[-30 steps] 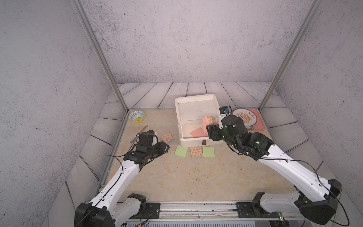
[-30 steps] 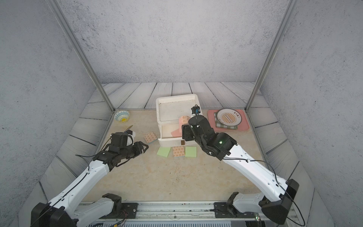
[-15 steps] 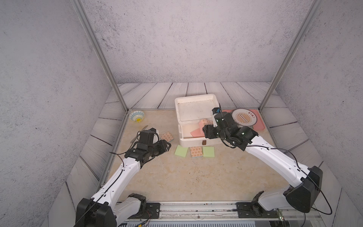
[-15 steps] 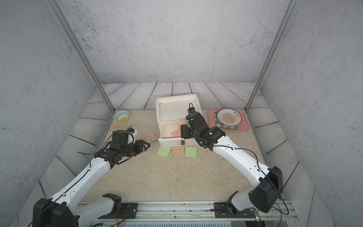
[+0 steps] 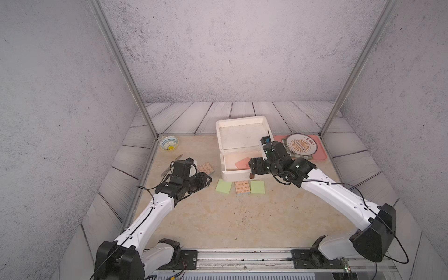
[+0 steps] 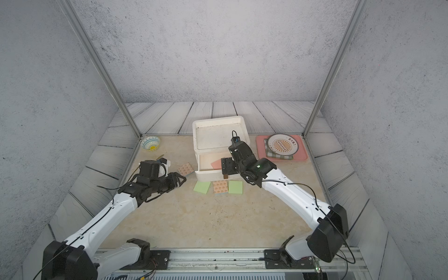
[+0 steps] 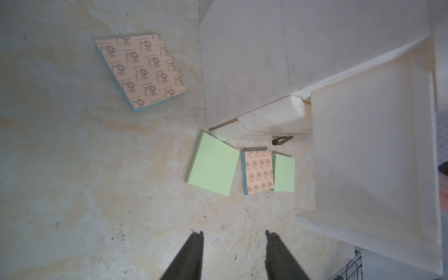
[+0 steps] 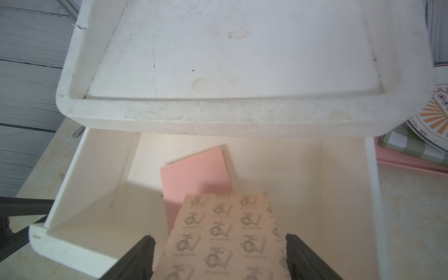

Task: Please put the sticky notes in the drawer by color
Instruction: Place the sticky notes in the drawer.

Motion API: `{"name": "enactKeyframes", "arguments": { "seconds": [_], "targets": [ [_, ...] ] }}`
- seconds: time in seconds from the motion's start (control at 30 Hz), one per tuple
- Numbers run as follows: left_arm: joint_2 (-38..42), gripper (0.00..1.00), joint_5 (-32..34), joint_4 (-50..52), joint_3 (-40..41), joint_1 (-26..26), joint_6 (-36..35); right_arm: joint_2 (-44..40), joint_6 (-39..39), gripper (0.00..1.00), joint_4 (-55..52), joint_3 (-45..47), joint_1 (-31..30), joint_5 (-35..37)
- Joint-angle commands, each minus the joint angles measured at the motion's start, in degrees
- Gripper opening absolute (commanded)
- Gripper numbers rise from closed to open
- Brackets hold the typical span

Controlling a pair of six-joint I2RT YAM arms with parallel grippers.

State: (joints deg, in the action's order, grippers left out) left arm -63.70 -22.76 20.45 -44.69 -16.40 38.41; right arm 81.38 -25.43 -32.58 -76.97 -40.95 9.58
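The top drawer point(image 5: 234, 175) of the white plastic chest of drawers point(image 5: 242, 148) is pulled out, and a plain pink square sticky pad point(image 8: 196, 172) is seen lying inside it. An orange-patterned sticky pad point(image 8: 225, 230) is seen over the drawer, between the parted fingers of the right gripper point(image 8: 219, 237); it is not touched by them. The left gripper point(image 7: 234, 233) is seen parted and empty over the beige tabletop point(image 7: 97, 194). A light green pad point(image 7: 213, 164), a second orange-patterned pad point(image 7: 258, 171) and a second green pad point(image 7: 283, 173) are lined up just in front of the chest. A third orange-patterned pad point(image 7: 140, 70) is set apart beside it.

Top views high, facing back wall point(image 5: 230, 48), wrist views close, downward, both apparently sharing the drawer point(image 8: 218, 116)
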Motion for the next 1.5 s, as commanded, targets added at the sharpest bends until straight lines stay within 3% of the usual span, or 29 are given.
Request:
{"name": "enactKeyframes", "arguments": {
  "seconds": [0.0, 0.27, 0.37, 0.6, 0.8, 1.47],
  "targets": [
    [0.68, 0.46, -0.26, 0.16, 0.30, -0.30, -0.68, 1.30, 1.36, 0.87, -1.12, -3.31, 0.17, 1.31],
    [0.86, 0.47, -0.18, 0.49, 0.43, -0.30, -0.83, -1.66, 2.23, 0.87, -2.81, -3.86, 0.23, 1.60],
    [0.86, 0.47, -0.11, 0.48, 0.48, -0.30, -0.96, -4.49, 2.03, 0.81, -4.63, -2.35, 0.15, -2.82],
    [-0.54, 0.46, -0.35, -0.90, 0.50, -0.62, -0.16, -8.78, 2.57, 0.54, -8.46, -0.34, 0.17, -5.56],
    [-1.43, 0.46, 0.21, -0.94, -0.16, -1.87, 0.03, -7.00, 2.56, 0.22, -8.64, -0.28, 0.16, -7.85],
    [-1.75, 0.47, 0.79, -0.49, 0.02, -2.05, -0.58, 4.43, 5.52, 0.21, -7.42, -5.44, 0.76, -5.10]
  ]
}}
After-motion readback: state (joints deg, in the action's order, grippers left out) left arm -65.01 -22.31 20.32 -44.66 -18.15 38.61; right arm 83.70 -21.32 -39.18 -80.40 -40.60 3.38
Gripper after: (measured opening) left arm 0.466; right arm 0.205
